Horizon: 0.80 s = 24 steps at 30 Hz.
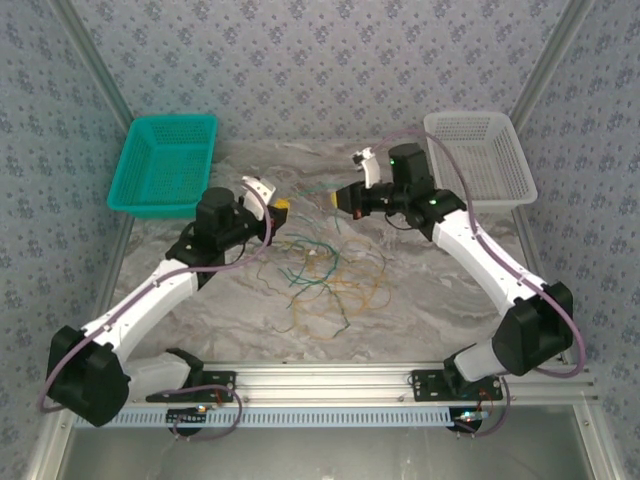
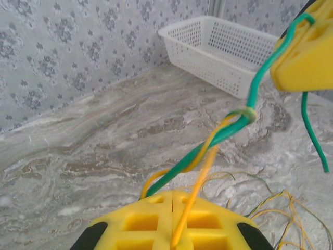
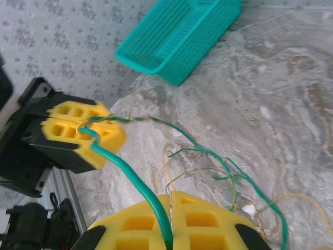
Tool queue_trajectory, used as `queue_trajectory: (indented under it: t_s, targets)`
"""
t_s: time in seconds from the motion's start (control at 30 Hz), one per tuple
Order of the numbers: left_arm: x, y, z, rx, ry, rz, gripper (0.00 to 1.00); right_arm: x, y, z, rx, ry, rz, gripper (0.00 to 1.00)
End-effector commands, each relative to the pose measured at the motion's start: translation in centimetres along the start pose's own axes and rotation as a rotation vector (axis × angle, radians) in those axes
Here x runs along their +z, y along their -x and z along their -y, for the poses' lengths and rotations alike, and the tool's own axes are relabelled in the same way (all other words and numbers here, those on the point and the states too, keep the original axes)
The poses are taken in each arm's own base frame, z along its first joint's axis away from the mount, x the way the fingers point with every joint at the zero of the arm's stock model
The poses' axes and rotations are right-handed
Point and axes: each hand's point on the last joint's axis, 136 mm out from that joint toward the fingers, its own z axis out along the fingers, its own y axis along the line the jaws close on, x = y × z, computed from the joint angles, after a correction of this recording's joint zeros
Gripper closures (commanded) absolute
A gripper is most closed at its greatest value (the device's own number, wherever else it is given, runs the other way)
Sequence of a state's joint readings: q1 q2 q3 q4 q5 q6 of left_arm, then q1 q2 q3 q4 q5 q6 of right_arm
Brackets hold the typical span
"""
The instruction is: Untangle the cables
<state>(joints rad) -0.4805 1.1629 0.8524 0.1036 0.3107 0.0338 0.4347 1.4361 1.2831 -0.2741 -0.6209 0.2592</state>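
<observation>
Green cable point(image 3: 122, 167), left pincer point(image 1: 281, 206) to right pincer point(image 1: 335, 199)

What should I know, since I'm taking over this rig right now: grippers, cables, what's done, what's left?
Left gripper: shut on the orange cable of a twisted green-and-orange pair.
Right gripper: shut on the green cable of that pair, which stretches between the two grippers.
Remaining cables: a loose tangle on the marble table between the arms.
Done: one pair lifted and gripped by both.
Left: the twist is not yet undone. Pull it apart, then work through the pile.
</observation>
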Motion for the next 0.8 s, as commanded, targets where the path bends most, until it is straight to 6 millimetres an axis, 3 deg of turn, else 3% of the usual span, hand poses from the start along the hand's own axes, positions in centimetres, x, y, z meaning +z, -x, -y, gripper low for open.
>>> queue_trajectory:
  t_s: [0.0,0.17,0.5,0.63,0.77]
  targets:
    - [-1.5,0.5,-1.7,-0.023,0.049,0.032,1.00,-3.6,1.2,3.2,0.130,-0.124,0.075,1.00]
    - [-2.8,0.5,-3.1,-0.037,0.102,0.053,1.00,-7.7,2.0,7.0,0.246,-0.238,0.168,1.00]
    - [-5.6,0.5,-8.3,-0.141,0.343,0.114,1.00,-15.7,2.5,11.8,0.386,-0.432,0.345,1.00]
    - [-6.6,1.1,-9.6,-0.189,0.375,0.169,1.00,-17.5,2.8,11.8,0.394,-0.442,0.383,1.00]
    - [-6.4,2.4,-9.1,-0.197,0.337,0.185,1.00,-18.6,3.0,11.6,0.390,-0.454,0.400,1.00]
